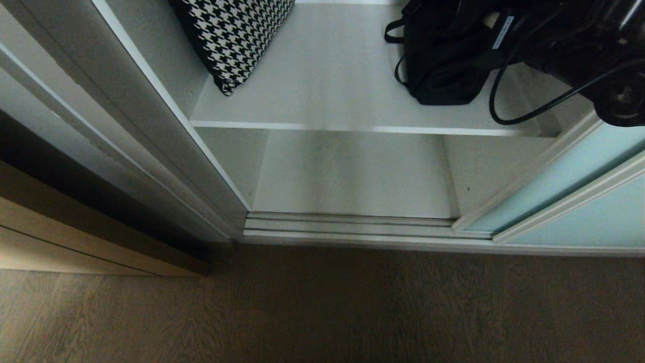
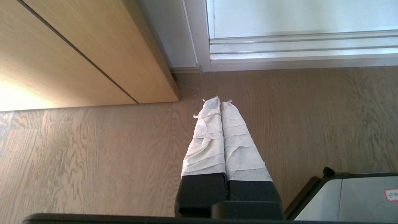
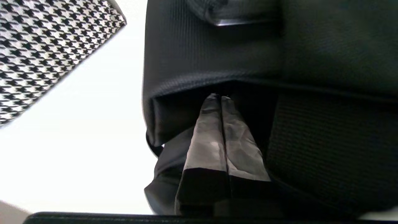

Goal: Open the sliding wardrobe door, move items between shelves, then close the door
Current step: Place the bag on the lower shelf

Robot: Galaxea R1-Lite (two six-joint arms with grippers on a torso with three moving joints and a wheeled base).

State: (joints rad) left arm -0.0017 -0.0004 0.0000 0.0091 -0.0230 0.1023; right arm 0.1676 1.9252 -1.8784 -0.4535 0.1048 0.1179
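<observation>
Your right tool (image 3: 221, 99) is pinched fully together with its wrapped tips pressed into a fold of the black bag (image 1: 443, 55), and whether any fabric is caught between them cannot be told. The bag sits on the upper shelf (image 1: 327, 108) at about 1 o'clock in the head view, with the houndstooth cushion (image 1: 234, 35) at 11 o'clock on the same board, well apart from it. The lower shelf (image 1: 352, 176) lies beneath at 12 o'clock. The sliding wardrobe door (image 1: 569, 196) is pushed aside at 3 o'clock.

Watch these risks:

- If you catch only a thin fold, the soft bag will likely slip free when you lift, and may drop past the shelf edge.
- The bag's loose straps stick out to the left along the shelf; they could snag on the edge as you draw it out.
- The arm's black cable (image 1: 524, 113) loops just over the shelf edge and could catch on it, or on the door frame.
- The arm is close to the door's edge at 3 o'clock, so a wide swing may knock the glass.

Your left tool (image 2: 221, 104), pressed together too, hangs idle over the floor (image 2: 93, 155) near the wood cabinet (image 2: 77, 62).
</observation>
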